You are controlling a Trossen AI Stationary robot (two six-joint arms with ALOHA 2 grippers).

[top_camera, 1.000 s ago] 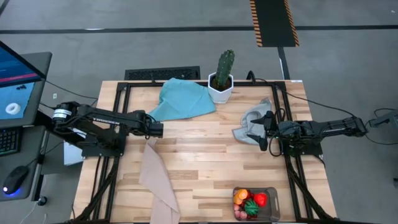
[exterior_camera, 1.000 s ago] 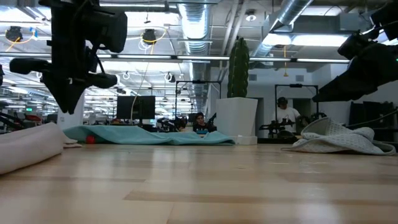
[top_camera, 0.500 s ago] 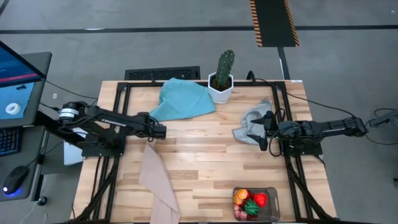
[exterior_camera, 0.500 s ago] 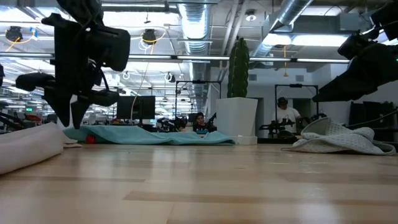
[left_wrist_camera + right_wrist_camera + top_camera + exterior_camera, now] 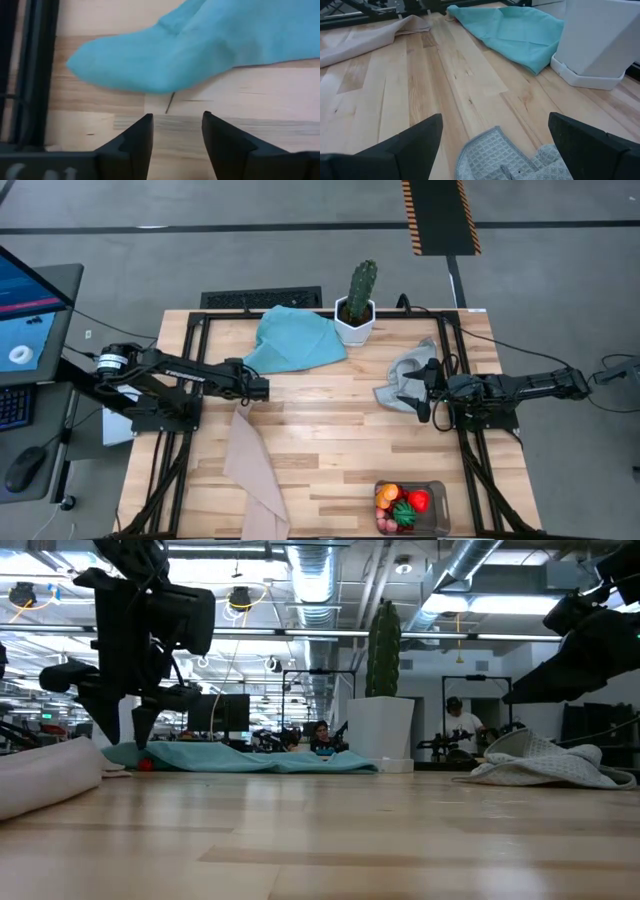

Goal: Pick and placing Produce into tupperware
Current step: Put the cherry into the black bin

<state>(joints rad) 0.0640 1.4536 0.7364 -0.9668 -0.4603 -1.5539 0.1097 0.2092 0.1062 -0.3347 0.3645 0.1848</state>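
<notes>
The tupperware [image 5: 434,491], a clear tub at the table's near right edge, holds the produce [image 5: 402,505]: red, orange and green pieces. One small red piece [image 5: 146,765] lies by the teal cloth's [image 5: 295,340] edge in the low view. My left gripper [image 5: 262,389] hangs open above the bare wood beside the teal cloth's near left corner [image 5: 110,65], fingers pointing down [image 5: 175,125]. My right gripper [image 5: 424,393] waits open [image 5: 495,132] above the grey cloth [image 5: 405,377] on the right.
A cactus in a white pot [image 5: 356,308] stands at the far edge, next to the teal cloth. A beige cloth [image 5: 250,470] lies crumpled on the near left. Bare wood [image 5: 340,430] stretches between the arms. People and desks show in the room behind [image 5: 460,725].
My left gripper has moved a little toward the table's right edge and come down toward the wood beside the teal cloth, its fingers opening partway. My right arm and the cloths have kept still.
</notes>
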